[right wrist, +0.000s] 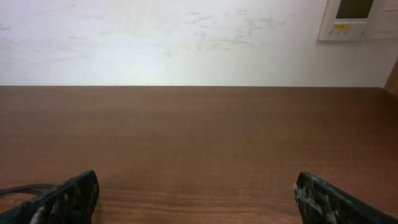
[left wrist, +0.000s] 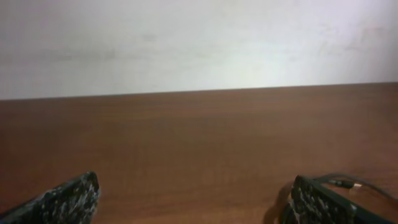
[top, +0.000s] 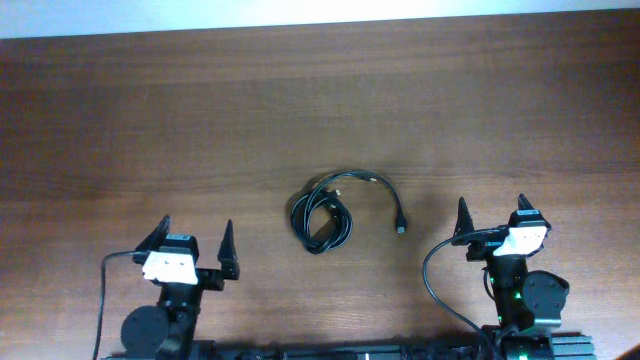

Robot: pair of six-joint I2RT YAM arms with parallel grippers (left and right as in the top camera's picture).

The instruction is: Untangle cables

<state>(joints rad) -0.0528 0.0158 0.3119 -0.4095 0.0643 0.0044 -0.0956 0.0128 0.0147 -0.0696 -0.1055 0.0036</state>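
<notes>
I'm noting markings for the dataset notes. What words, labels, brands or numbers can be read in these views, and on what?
None can be read.
The white wall panel in the right wrist view has a small screen and a yellow mark, both too blurred to read.
The cables and the table show no print.

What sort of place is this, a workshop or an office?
Likely a lab test bench: wooden table against a white wall, a wall control panel, left arm and right arm facing tangled cables.
</notes>
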